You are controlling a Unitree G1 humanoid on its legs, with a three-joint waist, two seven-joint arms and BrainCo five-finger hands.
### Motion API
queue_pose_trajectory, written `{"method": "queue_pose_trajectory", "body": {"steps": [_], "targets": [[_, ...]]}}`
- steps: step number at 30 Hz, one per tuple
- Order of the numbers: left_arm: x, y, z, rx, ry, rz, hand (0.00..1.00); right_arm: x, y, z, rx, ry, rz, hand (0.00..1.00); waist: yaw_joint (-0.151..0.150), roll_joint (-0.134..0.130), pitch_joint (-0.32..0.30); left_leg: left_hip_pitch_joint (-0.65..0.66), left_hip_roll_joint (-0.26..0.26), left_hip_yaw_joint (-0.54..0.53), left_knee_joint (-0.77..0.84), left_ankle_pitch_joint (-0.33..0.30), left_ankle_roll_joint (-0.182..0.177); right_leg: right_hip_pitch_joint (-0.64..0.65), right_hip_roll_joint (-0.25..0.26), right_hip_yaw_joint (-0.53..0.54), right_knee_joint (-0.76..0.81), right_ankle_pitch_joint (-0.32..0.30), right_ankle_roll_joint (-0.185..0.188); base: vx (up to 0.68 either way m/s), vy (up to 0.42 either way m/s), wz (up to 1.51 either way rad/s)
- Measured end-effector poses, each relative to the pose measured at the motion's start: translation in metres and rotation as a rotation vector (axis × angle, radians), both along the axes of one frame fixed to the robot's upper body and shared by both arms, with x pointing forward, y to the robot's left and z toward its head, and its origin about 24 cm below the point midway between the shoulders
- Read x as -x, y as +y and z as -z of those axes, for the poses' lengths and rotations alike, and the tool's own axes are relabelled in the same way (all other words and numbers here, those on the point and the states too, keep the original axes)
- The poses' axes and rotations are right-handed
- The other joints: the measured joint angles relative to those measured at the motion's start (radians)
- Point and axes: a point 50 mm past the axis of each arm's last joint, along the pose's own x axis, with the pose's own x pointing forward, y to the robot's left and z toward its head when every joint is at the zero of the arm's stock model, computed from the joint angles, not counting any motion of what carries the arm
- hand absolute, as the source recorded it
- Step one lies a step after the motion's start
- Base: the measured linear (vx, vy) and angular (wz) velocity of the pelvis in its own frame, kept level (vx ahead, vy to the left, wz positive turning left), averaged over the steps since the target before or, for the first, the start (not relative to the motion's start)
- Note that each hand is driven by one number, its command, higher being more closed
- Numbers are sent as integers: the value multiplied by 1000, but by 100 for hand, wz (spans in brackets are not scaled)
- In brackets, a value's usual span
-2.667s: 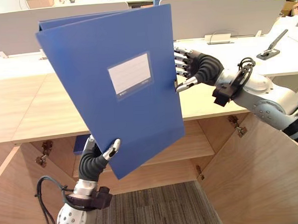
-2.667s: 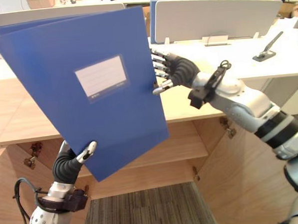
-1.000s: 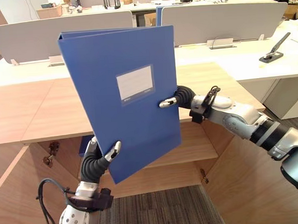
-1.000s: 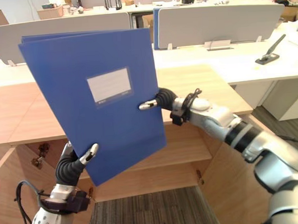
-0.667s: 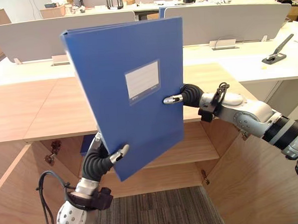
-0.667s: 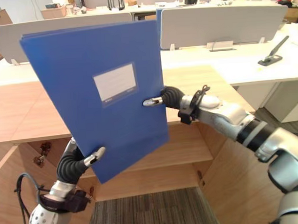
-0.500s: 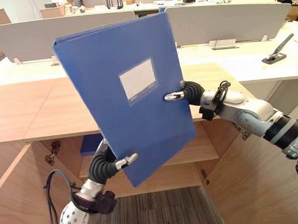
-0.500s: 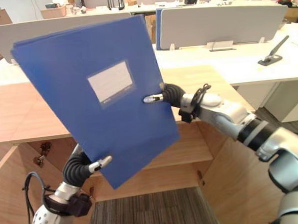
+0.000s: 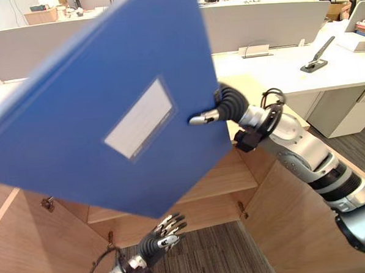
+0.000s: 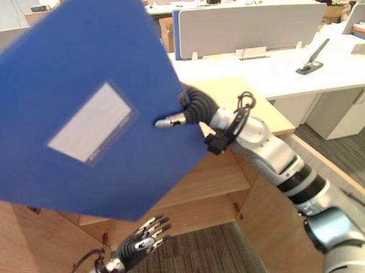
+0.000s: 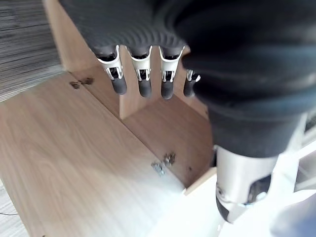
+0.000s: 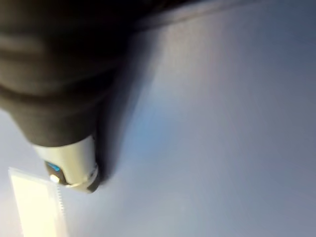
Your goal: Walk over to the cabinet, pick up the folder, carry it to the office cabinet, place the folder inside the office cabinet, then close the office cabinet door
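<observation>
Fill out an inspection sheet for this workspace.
surface: wooden cabinet top, mostly hidden behind the folder.
job's things: blue folder held up, tilted, in front of the office cabinet, whose doors stand open.
clutter: black lever tool and white box on the white desk behind.
hands: right hand pinches the folder's edge, thumb on its cover; left hand open, low, holding nothing.
cables: black ones at the right wrist and by the left arm.
surroundings: grey partition screens, grey carpet.

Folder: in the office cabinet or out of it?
Out. The right hand pinches the tilted folder by its edge, above the open cabinet; the left hand is open below.
</observation>
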Motion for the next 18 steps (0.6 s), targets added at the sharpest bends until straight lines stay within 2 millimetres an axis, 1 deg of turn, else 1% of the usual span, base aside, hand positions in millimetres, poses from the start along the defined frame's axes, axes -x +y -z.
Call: {"method": "queue_pose_trajectory", "body": {"steps": [2, 4, 6, 8, 11, 13, 14, 16, 18], "targets": [[0, -7, 15, 81, 87, -128, 0, 6, -11, -11, -113, -150, 135, 100, -2, -1, 3, 0, -2, 2, -1, 0, 0, -1, -1, 2, 0, 0, 0, 0, 10, -2], [-2, -15, 21, 147, 128, -209, 0, 8, -15, -11, -165, -192, 203, 100, -4, -2, 6, 0, -1, 2, -1, 0, 1, -1, -1, 2, 0, 0, 0, 0, 0, 0], [-4, -19, 24, 183, 145, -271, 0, 12, -19, -6, -166, -219, 260, 100, -4, -3, 11, 0, 1, 1, -1, 0, 1, -1, 2, 2, 0, 0, 0, 0, 0, 0], [-6, -15, 28, 177, 156, -351, 0, 17, -18, -1, -130, -259, 298, 100, -4, -1, 22, 0, 2, 1, -1, 0, 1, 0, 3, 2, 0, 0, 0, 0, 0, 0], [-5, 0, 38, 114, 188, -461, 0, 25, -15, 9, -71, -323, 359, 100, -7, -1, 31, 0, 3, 0, 0, 0, 1, 0, 5, 2, -1, 0, 0, 0, 0, 0], [-3, 8, 42, 90, 211, -526, 0, 29, -15, 8, -55, -401, 423, 100, -8, -2, 32, 0, 3, -1, 0, -1, 2, 0, 4, 2, -1, 0, 0, 0, 0, 0], [-3, 13, 42, 80, 212, -565, 0, 33, -18, 6, -68, -458, 472, 100, -5, -7, 35, 0, 2, -3, 1, -1, 3, 2, 4, 1, -1, 0, 0, 0, 0, 0], [-2, 17, 42, 77, 210, -603, 0, 37, -17, 5, -79, -496, 490, 100, -6, -9, 37, -1, 1, -3, 3, -3, 5, 2, 2, 1, -1, 0, 0, 0, 0, 0], [-2, 22, 42, 67, 206, -642, 0, 45, -14, 8, -69, -535, 474, 100, -5, -11, 38, -1, 0, -4, 5, -4, 6, 3, 1, 0, -1, 0, 0, 0, 0, 0]]}}
